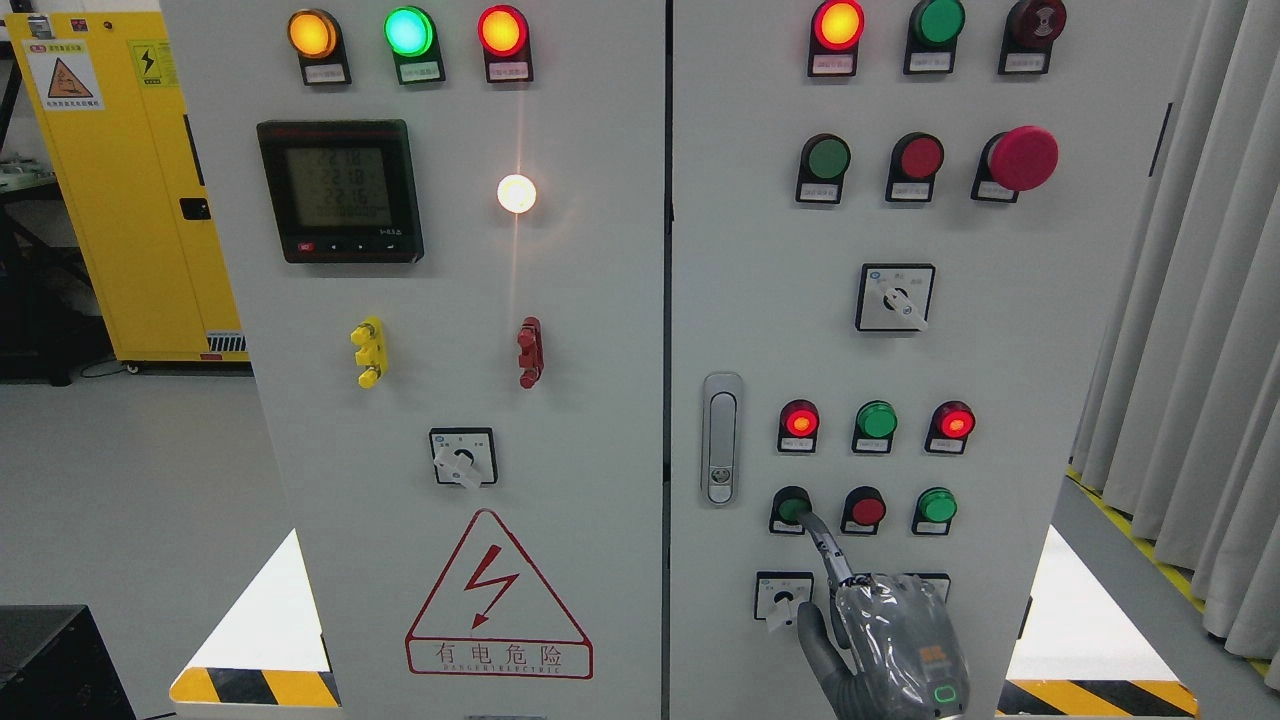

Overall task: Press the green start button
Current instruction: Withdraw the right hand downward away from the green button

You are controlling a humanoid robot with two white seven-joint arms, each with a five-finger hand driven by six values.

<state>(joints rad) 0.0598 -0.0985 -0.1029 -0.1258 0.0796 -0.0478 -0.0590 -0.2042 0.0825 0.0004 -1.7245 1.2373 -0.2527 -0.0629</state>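
Note:
A grey electrical cabinet has two doors. On the right door (1000,400), the lower button row holds a dark green button (790,506), a red button (866,510) and another green button (937,505). My right hand (893,640) rises from the bottom edge below this row. Its index finger (825,545) is stretched out, and its tip touches the lower right edge of the dark green button. The other fingers are curled and hold nothing. The left arm is not in view.
Above the row sit red, green and red indicator lamps (877,421). A door latch (721,438) is to the left. A rotary switch (783,598) sits beside my thumb. Higher up are a selector (896,297) and a red mushroom stop (1022,158). Curtains hang at the right.

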